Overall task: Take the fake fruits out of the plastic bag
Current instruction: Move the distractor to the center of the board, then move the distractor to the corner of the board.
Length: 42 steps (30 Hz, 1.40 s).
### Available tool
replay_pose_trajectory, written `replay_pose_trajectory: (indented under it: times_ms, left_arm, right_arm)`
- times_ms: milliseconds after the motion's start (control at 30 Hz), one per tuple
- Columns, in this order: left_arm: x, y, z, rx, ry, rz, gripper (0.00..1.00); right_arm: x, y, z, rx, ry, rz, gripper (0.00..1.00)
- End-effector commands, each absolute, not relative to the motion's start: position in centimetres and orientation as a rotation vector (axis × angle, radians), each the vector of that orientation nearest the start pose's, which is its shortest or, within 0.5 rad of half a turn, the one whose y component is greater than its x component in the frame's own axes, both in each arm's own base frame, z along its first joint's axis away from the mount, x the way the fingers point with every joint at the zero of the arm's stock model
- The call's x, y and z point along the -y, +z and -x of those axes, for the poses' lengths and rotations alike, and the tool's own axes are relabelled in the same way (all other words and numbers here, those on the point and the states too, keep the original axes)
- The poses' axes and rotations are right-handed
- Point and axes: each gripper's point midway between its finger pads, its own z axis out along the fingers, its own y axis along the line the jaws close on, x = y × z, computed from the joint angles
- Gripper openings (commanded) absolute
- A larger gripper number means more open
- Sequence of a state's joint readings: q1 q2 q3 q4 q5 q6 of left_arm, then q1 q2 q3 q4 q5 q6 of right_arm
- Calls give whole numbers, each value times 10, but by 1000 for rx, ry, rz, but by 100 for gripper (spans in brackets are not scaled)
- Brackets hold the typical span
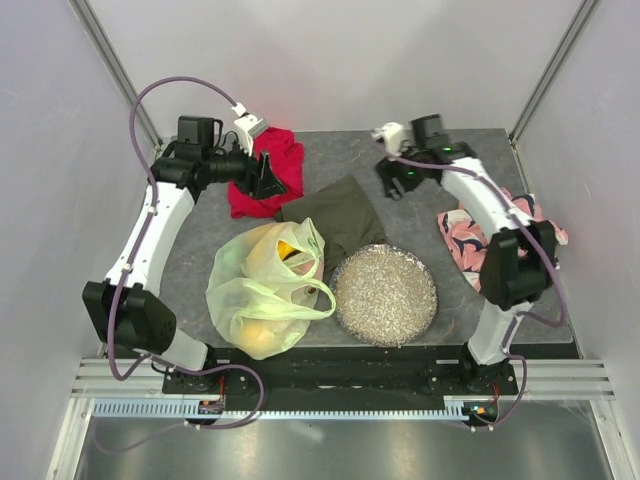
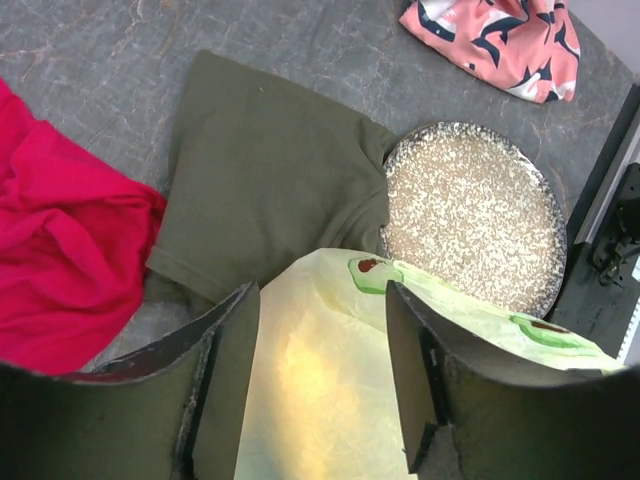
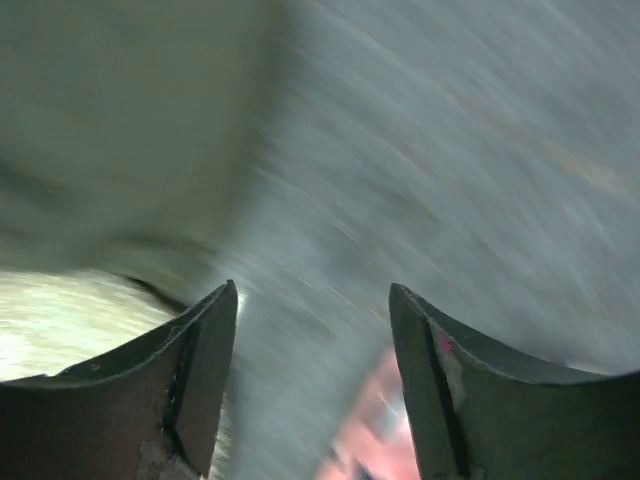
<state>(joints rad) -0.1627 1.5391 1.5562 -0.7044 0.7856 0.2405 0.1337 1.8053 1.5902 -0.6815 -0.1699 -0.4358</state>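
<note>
The pale yellow-green plastic bag lies at the near left of the table, left of the round dish. Fake fruits show through it: a yellow-orange one near its mouth and an orange one at its near end. My left gripper is open and empty, held high over the red cloth, behind the bag. In the left wrist view the bag shows between its fingers, far below. My right gripper is open and empty at the back right, over bare table. The right wrist view is blurred.
A speckled round dish sits at the near middle, also in the left wrist view. An olive cloth lies behind the bag. A red cloth lies at the back left. A pink patterned cloth lies at the right.
</note>
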Motion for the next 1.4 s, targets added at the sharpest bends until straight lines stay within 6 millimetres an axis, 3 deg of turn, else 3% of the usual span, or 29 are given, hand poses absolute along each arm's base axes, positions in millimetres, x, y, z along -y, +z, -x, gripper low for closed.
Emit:
replay_pose_trajectory:
  times_ms: [0,33,67,100,200,367,400,500,533,567,633,667,767,800,867,900,933,1000,1100,1167,1200,1233,1267,1300,1367]
  left_arm:
    - [172,293,-340,-1973,-812,-819,71]
    - [171,290,-330,-1977,-824,-840,75]
    - [170,284,-326,-1983,-819,-859,75]
    - [169,282,-320,-1988,-818,-873,76]
    - [165,280,-310,-1998,-794,-897,76]
    - [159,274,-305,-2021,-758,-901,75]
    - [159,274,-304,-2024,-758,-899,75]
    - [158,271,-305,-2033,-758,-896,74]
    - [158,270,-306,-2037,-756,-894,74]
    - [158,268,-306,-2043,-758,-895,73]
    - [159,269,-308,-2042,-760,-894,73]
    - [159,268,-308,-2045,-761,-894,73]
    - [159,267,-311,-2046,-761,-895,73]
    - [159,267,-311,-2044,-761,-900,73]
    - [160,265,-312,-2047,-769,-900,72]
    - [162,265,-311,-2048,-787,-899,72]
    - [163,264,-312,-2046,-795,-901,72]
    - [165,261,-314,-2055,-810,-896,72]
    - [167,259,-316,-2063,-826,-888,72]
    - [170,259,-316,-2063,-847,-886,74]
    - [171,259,-314,-2063,-858,-890,75]
    - [174,261,-310,-2050,-872,-907,76]
    - [182,263,-303,-2013,-899,-972,86]
    - [186,260,-290,-2019,-925,-1024,93]
    - [200,256,-274,-1965,-871,-1190,98]
  right_arm:
    - [-182,134,-437,-2310,464,995,75]
    - [-197,119,-445,-2352,472,977,80]
    - [-197,100,-452,-2404,442,955,81]
    - [-199,104,-463,-2400,432,908,81]
    - [-195,85,-481,-2425,341,866,81]
    - [-191,43,-488,-2508,301,860,78]
    - [-195,42,-489,-2504,324,867,77]
    - [-195,36,-494,-2510,306,853,56]
    - [-190,32,-499,-2516,269,830,36]
    - [-186,33,-505,-2507,231,815,26]
    - [-162,27,-518,-2533,107,734,2]
    - [-151,29,-527,-2527,72,692,0]
    - [-93,33,-550,-2528,-93,560,0]
    - [-60,35,-557,-2535,-143,490,0]
    - [-17,39,-566,-2532,-253,422,0]
    - [18,42,-567,-2539,-295,354,0]
    - [38,42,-568,-2541,-332,327,0]
    - [98,49,-565,-2539,-453,208,0]
    - [150,62,-556,-2523,-564,77,0]
    - [168,72,-549,-2506,-601,-16,0]
    - [169,95,-550,-2461,-589,-49,0]
    - [167,103,-547,-2448,-556,-68,3]
    - [155,113,-550,-2423,-422,-49,11]
    - [146,147,-550,-2357,-351,-61,39]
    - [114,168,-543,-2325,-170,23,64]
